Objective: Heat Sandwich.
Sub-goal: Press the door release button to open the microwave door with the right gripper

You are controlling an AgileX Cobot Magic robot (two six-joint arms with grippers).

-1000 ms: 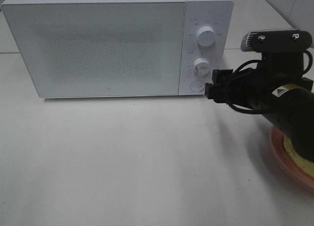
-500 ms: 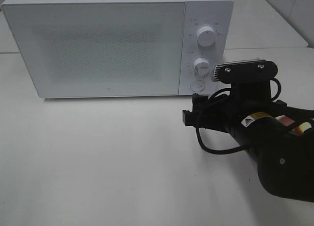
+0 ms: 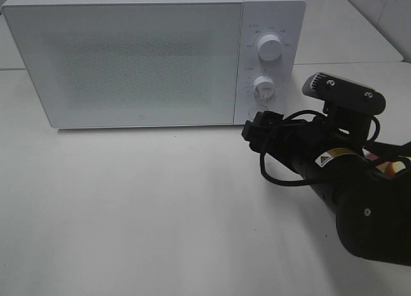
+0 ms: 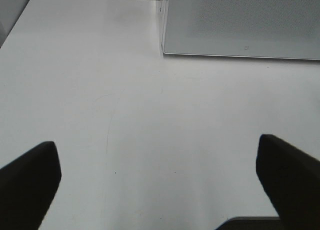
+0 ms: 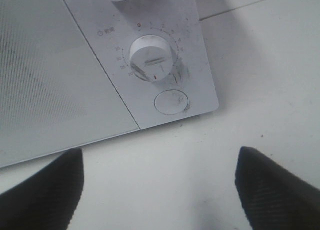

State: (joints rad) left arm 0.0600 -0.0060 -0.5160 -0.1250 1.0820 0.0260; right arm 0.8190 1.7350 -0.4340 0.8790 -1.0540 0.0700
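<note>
The white microwave (image 3: 141, 58) stands at the back of the table with its door shut. My right gripper (image 3: 258, 126) is open and empty, just in front of the control panel below the lower knob (image 3: 264, 86). In the right wrist view my gripper (image 5: 160, 200) faces the lower knob (image 5: 150, 58) and the round button (image 5: 171, 102). The sandwich is hidden behind my right arm (image 3: 347, 180). My left gripper (image 4: 160, 190) is open and empty over bare table, outside the exterior view, with the microwave's lower corner (image 4: 240, 25) ahead of it.
The upper knob (image 3: 269, 47) sits above the lower one. The white table (image 3: 128, 206) stretches in front of the microwave. A small pink and yellow patch (image 3: 387, 170) shows beside my right arm near the right edge.
My right arm moved left from over the pink plate, covering it, then swung its gripper up close to the microwave's round button. The left gripper has no earlier frame.
</note>
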